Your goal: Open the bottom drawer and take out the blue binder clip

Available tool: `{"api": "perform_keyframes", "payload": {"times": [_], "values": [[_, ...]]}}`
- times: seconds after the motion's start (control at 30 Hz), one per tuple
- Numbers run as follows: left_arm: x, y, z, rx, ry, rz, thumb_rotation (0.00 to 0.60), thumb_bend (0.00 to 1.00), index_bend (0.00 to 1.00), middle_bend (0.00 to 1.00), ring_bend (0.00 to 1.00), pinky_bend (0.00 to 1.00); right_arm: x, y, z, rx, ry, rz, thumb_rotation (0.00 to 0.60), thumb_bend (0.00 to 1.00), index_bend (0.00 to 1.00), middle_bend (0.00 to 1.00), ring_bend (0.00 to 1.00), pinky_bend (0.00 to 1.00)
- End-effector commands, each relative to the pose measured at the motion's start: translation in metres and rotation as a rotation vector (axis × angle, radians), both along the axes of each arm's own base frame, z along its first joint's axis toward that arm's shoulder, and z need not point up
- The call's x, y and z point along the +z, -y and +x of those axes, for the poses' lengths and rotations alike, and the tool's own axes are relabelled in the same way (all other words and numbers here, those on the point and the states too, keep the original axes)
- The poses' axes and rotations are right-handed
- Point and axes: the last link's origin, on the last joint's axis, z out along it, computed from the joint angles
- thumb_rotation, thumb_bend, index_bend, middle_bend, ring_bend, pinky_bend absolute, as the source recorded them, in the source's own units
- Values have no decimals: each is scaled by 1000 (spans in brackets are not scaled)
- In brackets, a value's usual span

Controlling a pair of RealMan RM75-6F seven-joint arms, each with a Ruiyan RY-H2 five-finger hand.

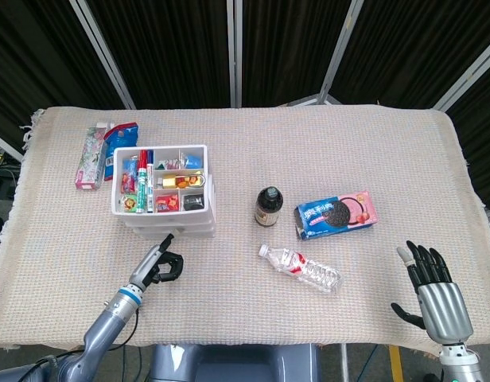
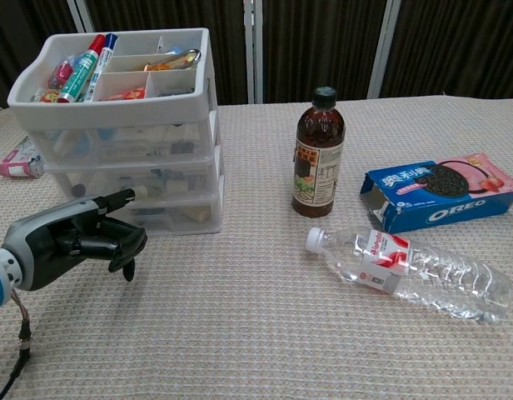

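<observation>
A white three-tier drawer unit (image 1: 167,213) (image 2: 131,167) stands at the table's left, its open top tray full of markers and small items. The bottom drawer (image 2: 169,215) is closed; its contents show only dimly through the translucent front, and I cannot pick out a blue binder clip. My left hand (image 1: 161,262) (image 2: 77,240) hovers just in front of the bottom drawer, fingers curled in, one fingertip (image 2: 128,194) extended up to the drawer face. My right hand (image 1: 433,288) hovers at the table's near right edge, fingers spread, holding nothing.
A dark glass bottle (image 2: 318,153) stands mid-table. A blue and pink Oreo box (image 2: 444,191) lies to its right, and a plastic water bottle (image 2: 410,266) lies in front. Two small packages (image 1: 102,153) lie behind the drawer unit at the far left.
</observation>
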Motion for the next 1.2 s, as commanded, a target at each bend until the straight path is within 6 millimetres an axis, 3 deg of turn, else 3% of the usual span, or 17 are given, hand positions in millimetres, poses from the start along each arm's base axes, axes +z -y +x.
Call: {"api": "perform_keyframes", "payload": {"times": [0.03, 0.33, 0.73, 1.2], "values": [[0, -1, 0, 1, 3, 0, 600, 656, 0, 757, 743, 563, 0, 0, 0, 1, 0, 1, 600, 0, 0, 0, 0, 0], [-3, -2, -2, -1, 2, -14, 600, 657, 5, 757, 743, 563, -1, 0, 0, 0, -1, 5, 600, 0, 0, 0, 0, 0], [1, 0, -4, -7, 12, -11, 600, 658, 144, 758, 743, 563, -2, 0, 0, -1, -6, 3, 600, 0, 0, 0, 0, 0], [2, 13, -10, -19, 19, -22, 600, 658, 151, 758, 743, 563, 0, 0, 1, 3, -3, -6, 600, 0, 0, 0, 0, 0]]}}
